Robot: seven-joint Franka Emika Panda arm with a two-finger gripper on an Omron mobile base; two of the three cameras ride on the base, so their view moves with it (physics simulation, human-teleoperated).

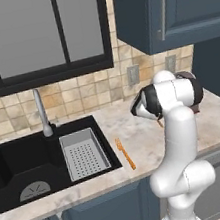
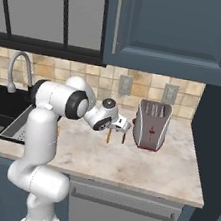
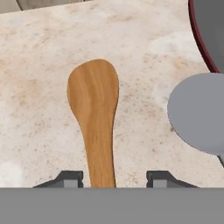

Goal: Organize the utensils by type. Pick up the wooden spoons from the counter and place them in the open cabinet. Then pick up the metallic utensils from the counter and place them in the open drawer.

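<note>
The tool (image 3: pixel 113 178) straddles the handle of a wooden spoon (image 3: pixel 94 109), its fingertips (image 3: pixel 70 177) standing clear on either side, not yet pinching; the jaws are part-open around the wood. The spoon lies flat on the tabletop (image 3: pixel 39 65), bowl pointing away from the tool. Just beside it, to one side, sits a round silver head (image 3: pixel 199 111), and the toaster (image 2: pixel 151 124) stands near. I judge the thin handle could slip or pivot if pinched off-centre, or the fingers could scrape the tabletop.
</note>
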